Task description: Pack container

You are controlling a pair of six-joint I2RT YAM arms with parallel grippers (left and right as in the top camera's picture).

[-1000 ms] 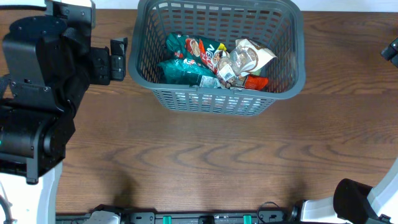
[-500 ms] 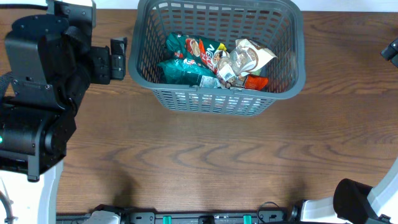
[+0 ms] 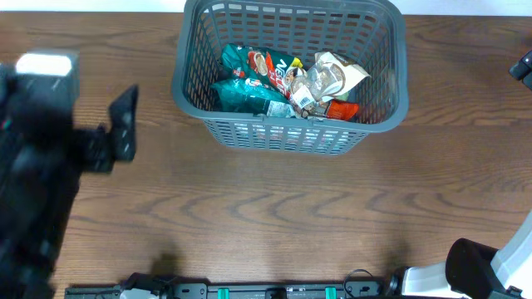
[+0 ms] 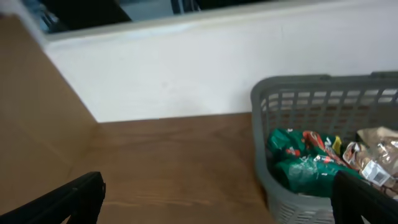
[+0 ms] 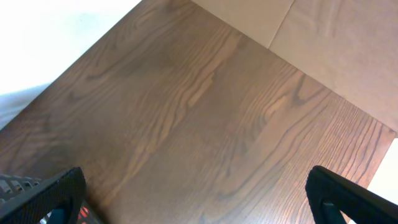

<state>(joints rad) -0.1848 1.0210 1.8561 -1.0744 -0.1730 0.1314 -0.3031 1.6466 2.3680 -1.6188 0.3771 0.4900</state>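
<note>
The dark grey lattice container (image 3: 291, 133) stands at the back middle of the table. It holds several food packets (image 3: 287, 83), green, tan and red. My left gripper (image 3: 123, 124) is to the left of it, blurred, open and empty. In the left wrist view the left gripper (image 4: 217, 196) spreads wide over bare table, with the container (image 4: 292, 99) on the right and green packets (image 4: 298, 165) inside it. My right gripper (image 5: 196, 186) is open and empty over bare wood. Only a black tip of it shows at the overhead view's right edge (image 3: 524, 65).
The brown wooden table (image 3: 274, 216) spreads in front of the container. A white wall (image 4: 186, 68) runs behind the table's back edge. A white arm base (image 3: 499, 266) sits at the front right. The container's corner (image 5: 9, 185) peeks in at the right wrist view's lower left.
My left arm has swung away from the container's left side towards the front left and is now motion-blurred. The container, the packets and the right arm have not moved.
</note>
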